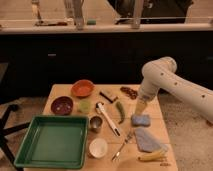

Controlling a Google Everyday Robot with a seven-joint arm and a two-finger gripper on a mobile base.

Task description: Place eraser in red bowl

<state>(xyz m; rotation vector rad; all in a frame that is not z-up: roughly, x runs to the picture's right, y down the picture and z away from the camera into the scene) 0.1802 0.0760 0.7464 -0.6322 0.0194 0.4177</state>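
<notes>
The eraser (107, 96) is a small dark block lying flat on the wooden table (65, 90), just right of the red bowl (82, 88). That bowl is bright orange-red and stands at the table's far side, with nothing in it that I can see. My gripper (141, 106) hangs from the white arm (165, 80) over the table's right part, pointing down, open and holding nothing. It is well to the right of the eraser and just above the blue sponge (141, 120).
A maroon bowl (62, 105) and a green tray (52, 141) are on the left. A metal cup (96, 123), white cup (97, 147), white utensil (107, 118), green pepper (120, 111), fork (122, 145), grey cloth (147, 139) and banana (152, 156) crowd the middle and right.
</notes>
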